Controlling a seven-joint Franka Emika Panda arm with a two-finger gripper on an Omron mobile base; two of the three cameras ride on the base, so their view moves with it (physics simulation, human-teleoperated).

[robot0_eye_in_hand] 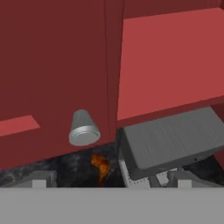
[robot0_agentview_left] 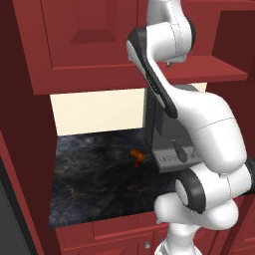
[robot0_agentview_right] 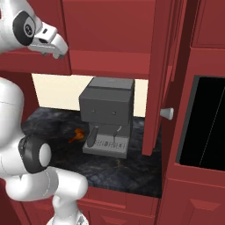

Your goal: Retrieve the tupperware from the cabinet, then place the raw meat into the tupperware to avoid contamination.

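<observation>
The cabinet (robot0_agentview_left: 84, 45) hangs over the counter. Its left door (robot0_eye_in_hand: 52, 70) is closed and carries a silver knob (robot0_eye_in_hand: 83, 129). Its right door (robot0_agentview_right: 161, 74) is swung open, baring a red shelf (robot0_eye_in_hand: 170, 61). My gripper (robot0_agentview_right: 57, 51) is raised in front of the cabinet's lower edge. In the hand view the gripper (robot0_eye_in_hand: 109, 180) is open, fingertips (robot0_eye_in_hand: 40, 179) wide apart with nothing between them. The raw meat (robot0_agentview_left: 137, 156), a small orange-brown lump, lies on the dark counter left of the machine, as the other views show too (robot0_agentview_right: 76, 135) (robot0_eye_in_hand: 100, 166). The tupperware is out of view.
A big dark grey boxy machine (robot0_agentview_right: 107, 114) stands on the marble counter (robot0_agentview_left: 94, 179) under the open shelf. The open door's knob (robot0_agentview_right: 167, 113) juts out to the right. A black oven window (robot0_agentview_right: 206, 127) sits in the tall red unit at far right.
</observation>
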